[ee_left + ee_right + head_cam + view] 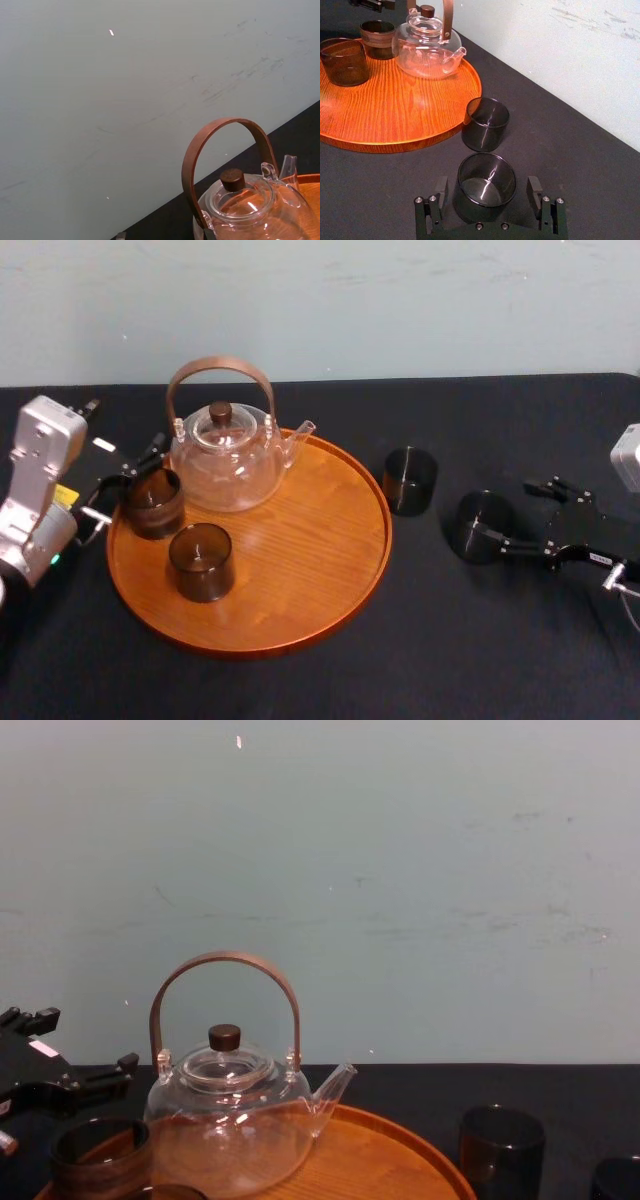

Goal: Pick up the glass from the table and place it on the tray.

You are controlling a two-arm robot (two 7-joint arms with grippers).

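Surface: black surface [480, 660] against a pale wall.
Right jaws: the right gripper [487, 182] is spread wide, one jaw on each side of the glass [486, 192].
Glass: dark, smoky, upright, empty, on the surface right of the tray [310, 550].
Second glass [485, 125]: just beside the tray's rim.
Left jaws: the left gripper [128, 480] is apart at the tray's left edge.
Tray: holds a teapot [225, 465] and two brown cups [201, 560].

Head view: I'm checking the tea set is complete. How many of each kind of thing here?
Dark glasses: 4 (two on the tray, one by the left gripper; two off it, one inside the right gripper)
Glass teapot: 1
Wooden tray: 1
Total: 6
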